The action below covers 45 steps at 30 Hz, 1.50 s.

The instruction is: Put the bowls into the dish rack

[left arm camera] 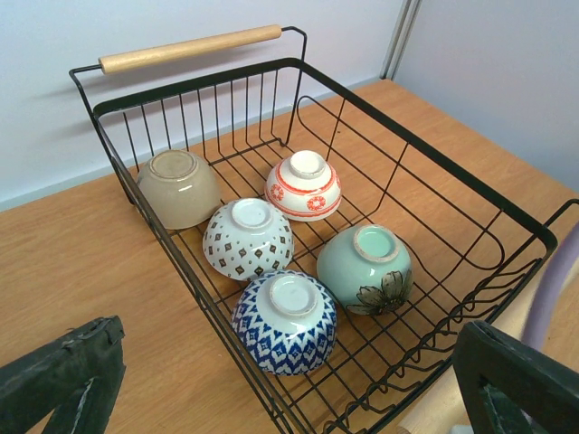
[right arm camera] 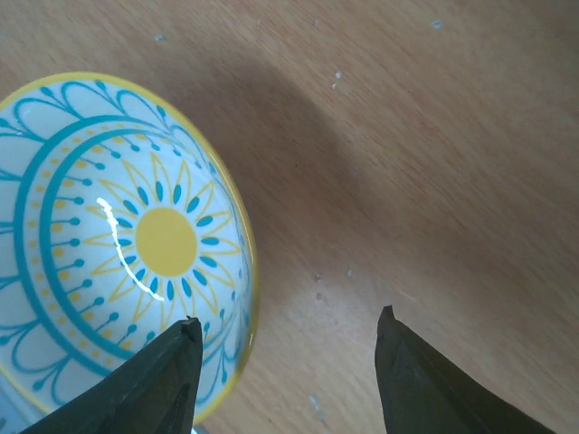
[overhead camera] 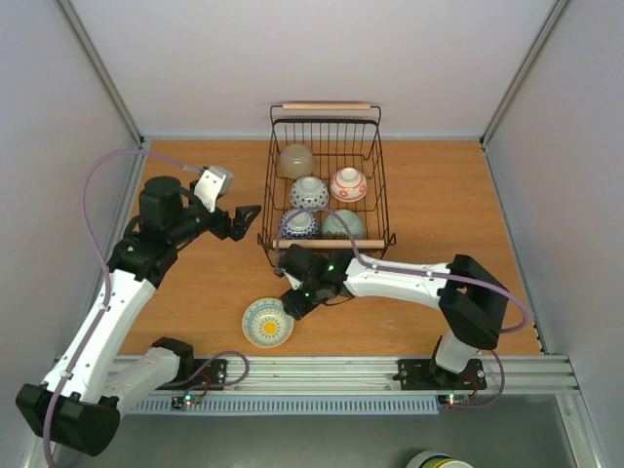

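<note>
A: So, tally?
B: Five small patterned ceramic bowls (left arm camera: pixel 249 237) sat upside down in the black wire dish rack (left arm camera: pixel 425 149). One white bowl with a yellow sun and blue rings (overhead camera: pixel 267 323) stood upright on the wooden table (overhead camera: pixel 439 195), near the rack.
A: Jaws?
B: Right gripper (right arm camera: pixel 288 316) partly open, straddling that bowl's rim, nothing clamped. Left gripper (overhead camera: pixel 246 219) spread wide, empty, beside the rack.

Dish rack (left arm camera: pixel 194 113) on the wooden table (left arm camera: pixel 72 262) holds five bowls (left arm camera: pixel 248 237), all upside down. Beige bowl (left arm camera: pixel 178 187) sits nearest the far wooden handle (left arm camera: pixel 190 48).
</note>
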Each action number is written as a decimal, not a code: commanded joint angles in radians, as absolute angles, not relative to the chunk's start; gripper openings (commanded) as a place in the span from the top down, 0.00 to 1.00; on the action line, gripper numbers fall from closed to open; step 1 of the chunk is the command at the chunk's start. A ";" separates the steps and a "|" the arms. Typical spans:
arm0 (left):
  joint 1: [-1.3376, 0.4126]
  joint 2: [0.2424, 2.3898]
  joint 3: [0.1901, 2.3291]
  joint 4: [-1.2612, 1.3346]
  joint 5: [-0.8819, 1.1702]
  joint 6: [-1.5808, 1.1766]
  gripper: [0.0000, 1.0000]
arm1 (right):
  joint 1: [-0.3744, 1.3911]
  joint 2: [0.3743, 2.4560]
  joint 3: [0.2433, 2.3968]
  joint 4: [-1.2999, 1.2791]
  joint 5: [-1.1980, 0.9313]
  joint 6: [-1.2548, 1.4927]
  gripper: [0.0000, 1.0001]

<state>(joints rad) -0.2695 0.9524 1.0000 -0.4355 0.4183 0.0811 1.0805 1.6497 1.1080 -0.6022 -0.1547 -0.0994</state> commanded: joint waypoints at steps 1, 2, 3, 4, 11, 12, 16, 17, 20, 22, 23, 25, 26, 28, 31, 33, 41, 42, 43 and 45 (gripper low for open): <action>-0.265 0.946 0.991 -0.380 0.425 0.077 0.01 | 1.112 1.703 1.153 -0.562 -0.158 -0.070 0.48; -0.265 0.948 0.991 -0.380 0.426 0.077 0.01 | 1.122 1.712 1.157 -0.565 -0.150 -0.069 0.48; -0.265 0.948 0.991 -0.380 0.426 0.077 0.01 | 1.128 1.722 1.160 -0.567 -0.143 -0.068 0.49; -0.265 0.948 0.990 -0.379 0.428 0.077 0.01 | 1.135 1.729 1.164 -0.570 -0.137 -0.067 0.51; -0.265 0.945 0.991 -0.380 0.438 0.075 0.01 | 1.176 1.774 1.193 -0.616 -0.087 -0.068 0.72; -0.265 0.943 0.992 -0.382 0.437 0.075 0.01 | 1.179 1.775 1.194 -0.623 -0.084 -0.068 0.75; -0.265 0.941 0.992 -0.383 0.442 0.075 0.01 | 1.185 1.770 1.204 -0.653 -0.066 -0.074 0.97; -0.265 0.940 0.992 -0.381 0.445 0.075 0.01 | 1.186 1.769 1.209 -0.666 -0.054 -0.078 0.98; -0.265 0.939 0.994 -0.386 0.470 0.076 0.01 | 1.192 1.753 1.224 -0.707 -0.024 -0.093 0.99; -0.265 0.937 0.995 -0.387 0.483 0.076 0.01 | 1.194 1.726 1.238 -0.737 -0.005 -0.109 0.99; -0.264 0.936 0.996 -0.388 0.486 0.077 0.01 | 1.193 1.709 1.245 -0.752 -0.003 -0.116 0.99; -0.265 0.934 0.996 -0.389 0.492 0.078 0.01 | 1.193 1.665 1.258 -0.781 0.041 -0.133 0.99; -0.264 0.934 0.995 -0.390 0.496 0.079 0.01 | 1.193 1.630 1.268 -0.797 0.063 -0.141 0.99; -0.265 0.935 0.994 -0.392 0.512 0.082 0.01 | 1.193 1.579 1.295 -0.839 0.130 -0.160 0.99; -0.265 0.941 0.994 -0.398 0.575 0.090 0.01 | 1.193 1.502 1.341 -0.901 0.214 -0.170 0.99; -0.265 0.943 0.994 -0.404 0.634 0.096 0.01 | 1.193 1.462 1.372 -0.943 0.264 -0.175 0.99; -0.265 0.962 0.998 -0.428 0.718 0.124 0.01 | 1.162 1.393 1.475 -1.026 0.463 -0.192 0.99; -0.265 0.966 1.000 -0.431 0.721 0.126 0.01 | 1.156 1.390 1.485 -1.024 0.477 -0.190 0.99; -0.265 0.968 1.000 -0.431 0.725 0.126 0.01 | 1.153 1.390 1.494 -1.019 0.489 -0.194 0.99; -0.265 0.973 1.001 -0.433 0.733 0.128 0.02 | 1.149 1.394 1.520 -1.013 0.517 -0.201 0.99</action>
<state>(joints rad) -0.2687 0.9611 0.9997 -0.4397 0.6838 0.1081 1.1625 1.4017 1.4582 -1.0073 0.4015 -0.1848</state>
